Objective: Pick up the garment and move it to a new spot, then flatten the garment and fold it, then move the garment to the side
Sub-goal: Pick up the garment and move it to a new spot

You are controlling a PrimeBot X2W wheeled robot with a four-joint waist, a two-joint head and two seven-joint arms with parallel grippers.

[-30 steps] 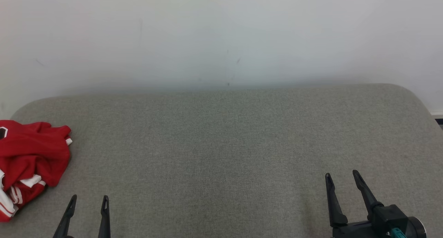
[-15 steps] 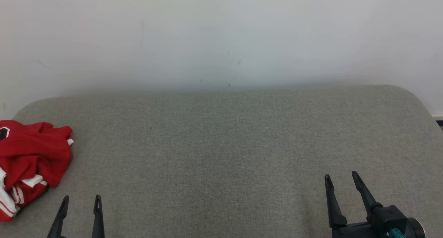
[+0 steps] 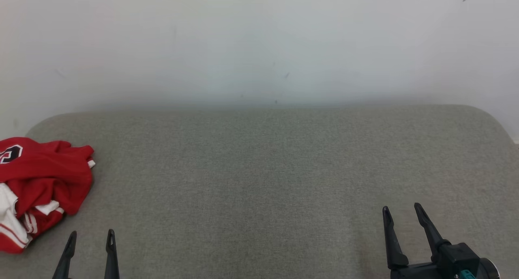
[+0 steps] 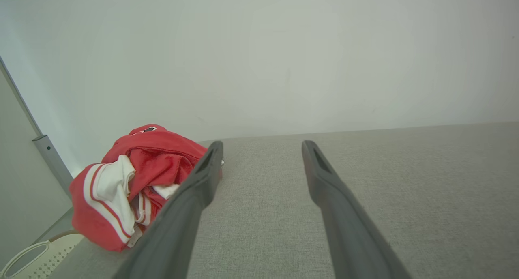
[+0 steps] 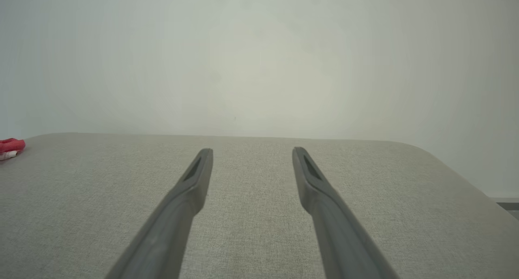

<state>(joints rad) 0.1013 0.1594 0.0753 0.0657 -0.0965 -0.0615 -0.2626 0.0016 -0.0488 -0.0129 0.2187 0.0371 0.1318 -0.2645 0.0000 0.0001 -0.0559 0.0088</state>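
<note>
The garment [image 3: 40, 185] is a crumpled red top with white trim, lying in a heap at the far left of the grey padded surface [image 3: 263, 181]. In the left wrist view the garment [image 4: 129, 181] sits ahead and left of my fingers, partly behind the left one. My left gripper [image 3: 91, 234] stands open near the front edge, just right of the heap and not touching it. My right gripper [image 3: 401, 208] is open at the lower right, nothing between its fingers. A sliver of the garment [image 5: 11, 145] shows at the left edge of the right wrist view.
A pale wall [image 3: 259, 43] rises right behind the padded surface. Off the surface's left edge stand a grey pole [image 4: 52, 159] and a white perforated basket [image 4: 36, 256]. The surface's corners are rounded.
The whole head picture has shifted a little right and down, so the camera moved. My left gripper has drawn slightly left and back, closer to the garment. The right gripper holds its place.
</note>
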